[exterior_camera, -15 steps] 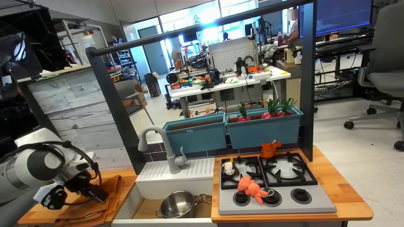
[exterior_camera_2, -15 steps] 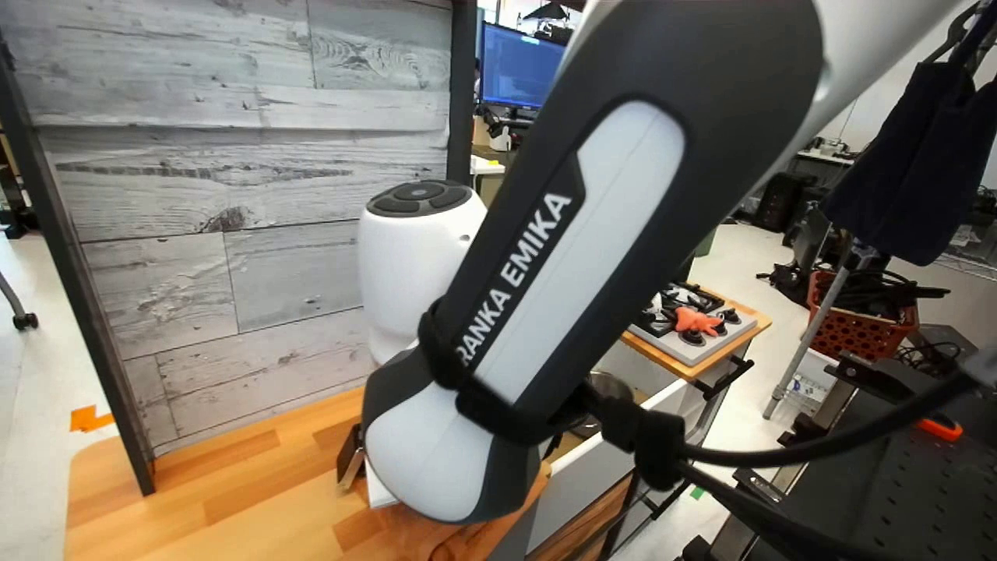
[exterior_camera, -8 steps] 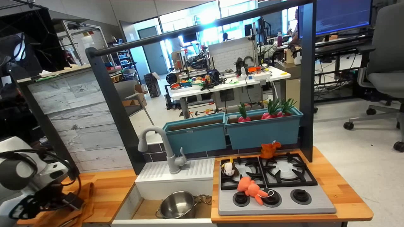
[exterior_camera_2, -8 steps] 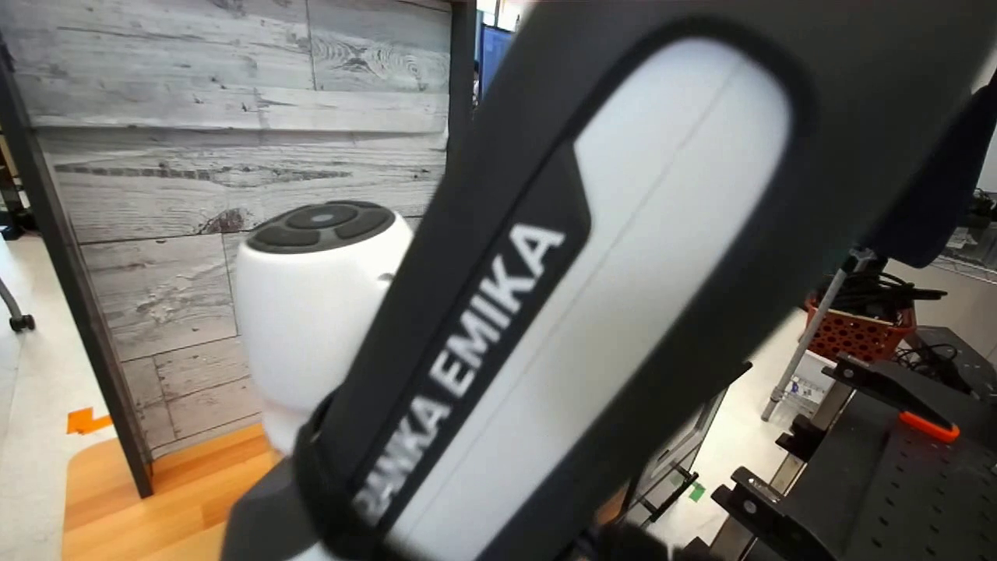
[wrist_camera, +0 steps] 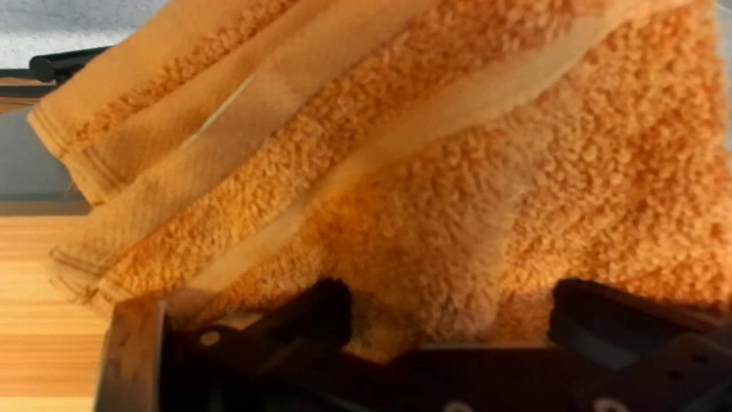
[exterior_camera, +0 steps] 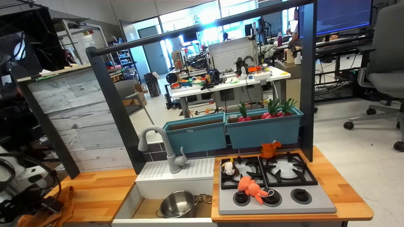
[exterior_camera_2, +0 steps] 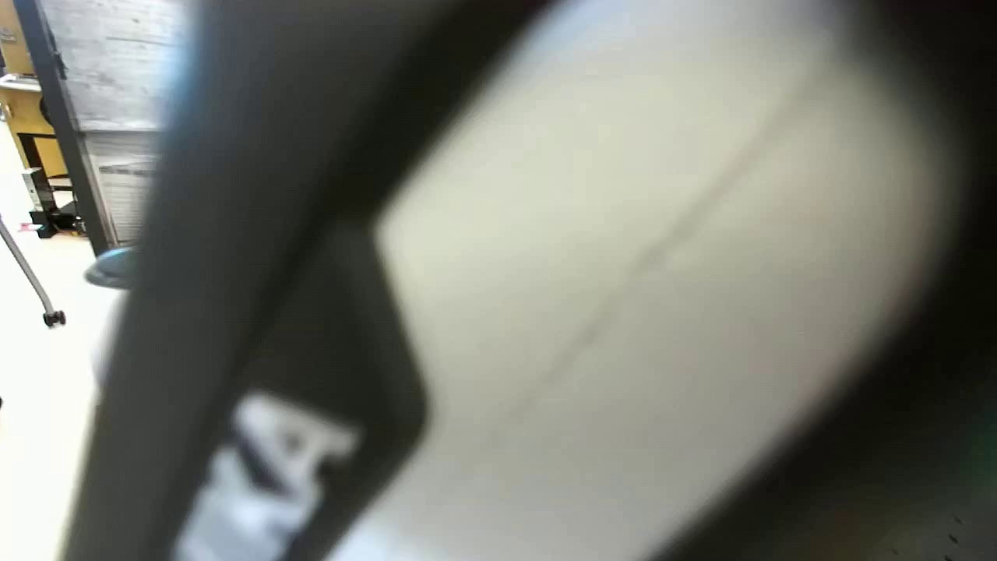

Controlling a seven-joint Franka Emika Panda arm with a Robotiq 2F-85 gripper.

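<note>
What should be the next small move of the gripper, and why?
Perhaps close the gripper gently on the towel: the fingers stand apart, the towel shows between them, and part of it seems to reach past the edge of the counter, so it might otherwise slip off.

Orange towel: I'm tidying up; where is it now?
Lower left in an exterior view, the orange towel covers part of the wooden counter left of the sink; the wrist view shows it by the claw.
</note>
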